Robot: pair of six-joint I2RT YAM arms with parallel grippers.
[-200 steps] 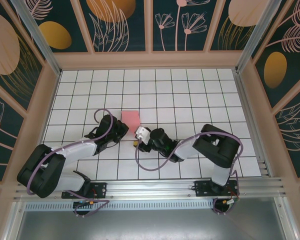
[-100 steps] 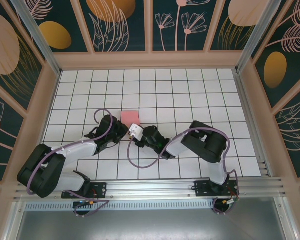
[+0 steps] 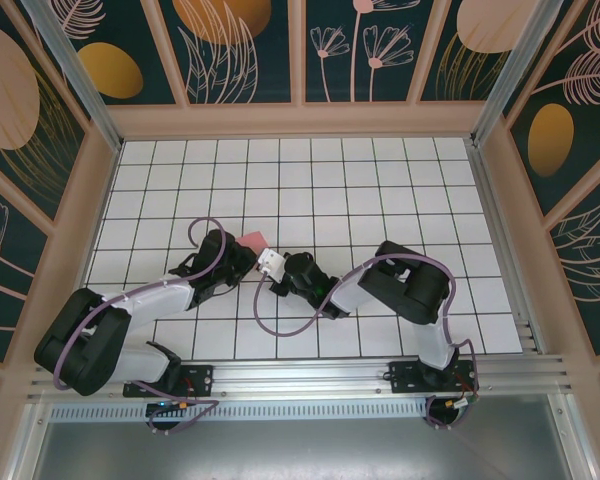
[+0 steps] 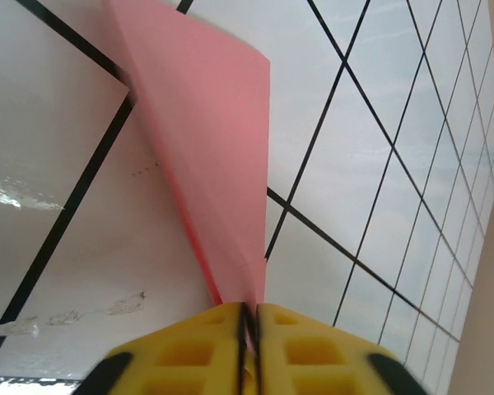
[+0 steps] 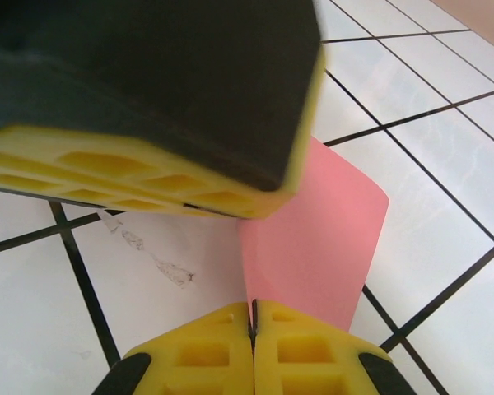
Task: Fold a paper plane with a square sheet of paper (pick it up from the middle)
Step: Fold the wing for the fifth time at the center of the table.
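Observation:
The square sheet of paper (image 3: 252, 239) is pink and stands bent up off the white grid table, so little of it shows from above. In the left wrist view the sheet (image 4: 214, 148) rises as a folded wedge out of my left gripper (image 4: 249, 309), whose yellow fingers are shut on it. My right gripper (image 5: 253, 306) is shut too, with the sheet's (image 5: 313, 247) lower edge running into the seam between its fingers. The left gripper's finger (image 5: 148, 99) looms just above it. From above, the left gripper (image 3: 244, 252) and right gripper (image 3: 263, 256) meet at the paper.
The white grid table (image 3: 380, 190) stretches behind and to the right of the arms. Wooden walls (image 3: 300, 120) fence it at the back and sides. Purple cables (image 3: 280, 325) loop beside both arms. Grey scuff marks (image 5: 148, 247) lie on the tile under the grippers.
My right gripper slid left to the paper and closed from open to shut. The pink sheet, flat and square before, now stands bent up and looks much smaller from above.

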